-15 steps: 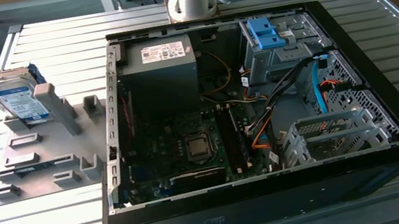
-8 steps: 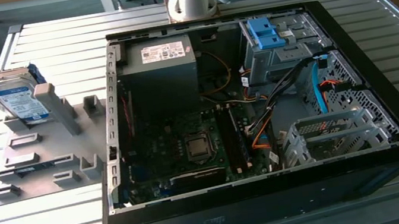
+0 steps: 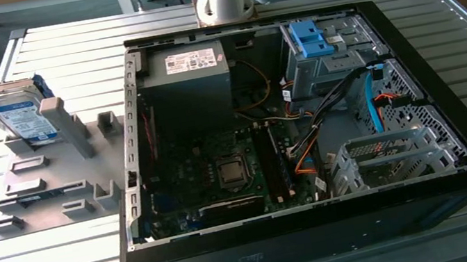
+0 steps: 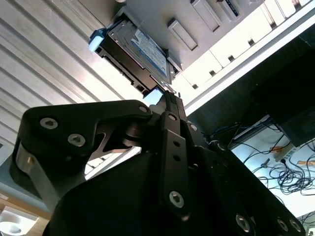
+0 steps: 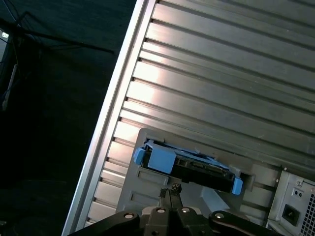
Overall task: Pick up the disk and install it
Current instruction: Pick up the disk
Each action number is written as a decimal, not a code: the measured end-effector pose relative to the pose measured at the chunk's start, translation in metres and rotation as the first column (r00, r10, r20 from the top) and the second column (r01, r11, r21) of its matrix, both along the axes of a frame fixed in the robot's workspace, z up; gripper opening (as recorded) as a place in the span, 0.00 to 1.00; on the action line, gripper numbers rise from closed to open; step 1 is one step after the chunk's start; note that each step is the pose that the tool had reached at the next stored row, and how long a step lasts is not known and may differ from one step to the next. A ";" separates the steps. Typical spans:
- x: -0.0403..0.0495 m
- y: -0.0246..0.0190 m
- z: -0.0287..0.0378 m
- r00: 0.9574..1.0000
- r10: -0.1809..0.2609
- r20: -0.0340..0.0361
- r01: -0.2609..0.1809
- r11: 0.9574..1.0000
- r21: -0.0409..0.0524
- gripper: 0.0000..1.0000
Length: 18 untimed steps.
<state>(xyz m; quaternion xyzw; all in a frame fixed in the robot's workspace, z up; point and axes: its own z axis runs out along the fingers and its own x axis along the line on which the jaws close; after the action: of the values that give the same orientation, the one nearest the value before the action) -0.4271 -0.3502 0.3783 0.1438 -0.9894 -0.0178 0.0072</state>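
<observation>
Disk (image 3: 17, 117): leans at fixture plate (image 3: 55, 175) corner. Stiff, dense, slick, likely shock-sensitive; you grip narrow edges by blue frame. Gripper (image 5: 172, 190): fingers together, empty.

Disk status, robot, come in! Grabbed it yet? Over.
Fingers shut, empty, aimed at the disk. Disk propped in the grey rack, not installed. Path looks clear. Over.
</observation>
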 end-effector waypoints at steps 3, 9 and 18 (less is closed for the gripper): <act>0.0000 0.0000 0.0000 1.000 0.019 0.000 -0.019 1.000 0.000 0.11; 0.0000 0.0000 0.0000 0.998 0.057 0.000 -0.057 0.998 0.000 0.11; 0.0000 0.0000 0.0000 0.986 0.164 0.000 -0.164 0.986 0.000 0.11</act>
<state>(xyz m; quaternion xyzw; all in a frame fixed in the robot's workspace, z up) -0.4271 -0.3502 0.3783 0.2249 -0.9742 -0.0172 0.0086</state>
